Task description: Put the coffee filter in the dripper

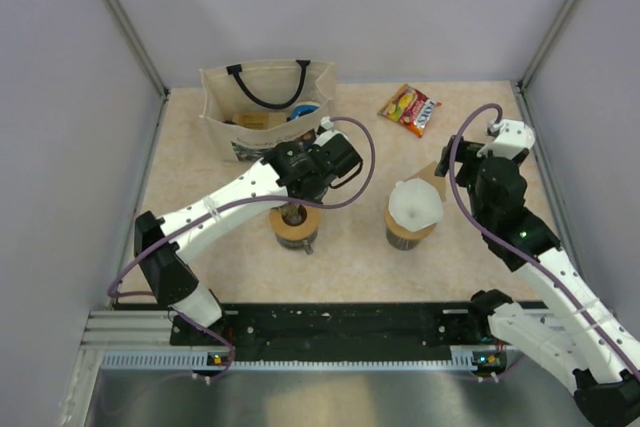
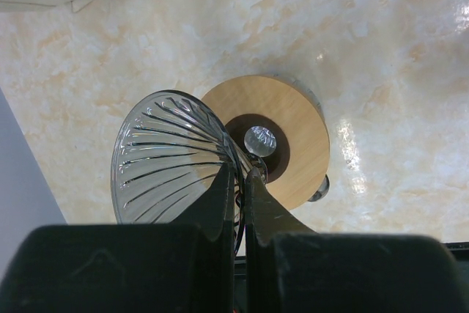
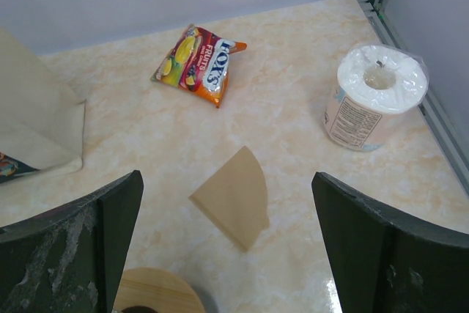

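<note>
The filter has not been picked up yet. The coffee filter (image 3: 231,207), a folded tan paper wedge, lies flat on the tabletop (image 3: 293,144) just below the centre of the right wrist view. The right jaws stand wide open on either side of it and touch nothing. The left jaws are closed on the rim of the dripper (image 2: 165,163), with its thin ribbed wall pinched between them. The cone's narrow end meets the dark hole of the tan ring (image 2: 300,122) near the centre of that frame.

The left arm (image 1: 240,197) appears to be moving the dripper while the right arm waits. The next move calls for the right jaws to come down and catch an edge of a thin sheet lying flat, which is likely to slide or buckle. The filter then has to be carried left to the dripper's open mouth.

Only the left wrist view shows the grip on the rim. In the top view the arm's wrist covers the cone, and only the ring under it shows, left of centre. That view alone shows a second stand carrying a white cone (image 1: 413,205) between the two arms. Only the right wrist view shows the whole filter, along with a sweet packet (image 3: 198,64) in the upper middle and a paper roll (image 3: 374,97) at the right.
</note>
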{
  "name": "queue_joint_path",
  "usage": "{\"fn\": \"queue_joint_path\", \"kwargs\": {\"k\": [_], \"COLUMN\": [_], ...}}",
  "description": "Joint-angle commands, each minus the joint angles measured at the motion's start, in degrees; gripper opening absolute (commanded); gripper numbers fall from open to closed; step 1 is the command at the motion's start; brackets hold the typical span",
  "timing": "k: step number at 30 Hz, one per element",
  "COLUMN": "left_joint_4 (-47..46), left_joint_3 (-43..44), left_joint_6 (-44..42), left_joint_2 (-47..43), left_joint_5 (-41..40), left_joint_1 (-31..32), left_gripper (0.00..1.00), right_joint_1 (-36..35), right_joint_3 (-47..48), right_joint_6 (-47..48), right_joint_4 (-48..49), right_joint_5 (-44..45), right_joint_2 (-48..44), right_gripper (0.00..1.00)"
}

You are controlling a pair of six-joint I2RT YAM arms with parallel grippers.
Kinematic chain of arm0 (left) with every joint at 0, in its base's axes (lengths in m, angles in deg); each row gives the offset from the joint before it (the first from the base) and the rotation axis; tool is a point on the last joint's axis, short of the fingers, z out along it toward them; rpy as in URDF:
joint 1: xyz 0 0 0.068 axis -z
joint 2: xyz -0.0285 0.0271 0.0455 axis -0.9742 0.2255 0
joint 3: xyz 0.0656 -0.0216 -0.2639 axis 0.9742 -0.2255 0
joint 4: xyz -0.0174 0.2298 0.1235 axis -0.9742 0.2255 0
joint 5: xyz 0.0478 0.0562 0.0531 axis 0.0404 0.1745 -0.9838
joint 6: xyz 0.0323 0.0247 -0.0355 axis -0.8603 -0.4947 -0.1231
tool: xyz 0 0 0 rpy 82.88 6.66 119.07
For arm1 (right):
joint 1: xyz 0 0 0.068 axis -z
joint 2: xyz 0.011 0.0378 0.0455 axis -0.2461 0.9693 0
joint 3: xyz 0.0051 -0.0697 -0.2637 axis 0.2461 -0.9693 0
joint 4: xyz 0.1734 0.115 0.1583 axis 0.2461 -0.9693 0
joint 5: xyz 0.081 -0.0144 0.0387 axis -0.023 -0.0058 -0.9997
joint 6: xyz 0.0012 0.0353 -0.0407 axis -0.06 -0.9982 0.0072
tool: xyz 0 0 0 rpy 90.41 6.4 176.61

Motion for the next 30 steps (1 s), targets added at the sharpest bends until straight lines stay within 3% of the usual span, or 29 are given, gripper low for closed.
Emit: {"fn": "queue_joint_path", "kwargs": {"k": [1, 30], "left_joint_4": [-0.7, -1.5], "left_joint_3": [-0.9, -4.1], "left_joint_6": [1.2, 6.9], "left_joint_2": [1.0, 6.9], "left_joint_5": [-1.0, -6.4], "left_joint_1": [0.4, 2.1], "left_gripper": [0.00, 0.00], "right_joint_1": [0.4, 0.4], "right_joint_3": [-0.4, -0.4], "right_joint_6": [-0.2, 0.0], "right_joint_4": [2.3, 2.3], "right_joint_5": [0.7, 0.5], "right_joint_2": [-1.4, -0.9], "right_gripper": [0.99, 0.99]}}
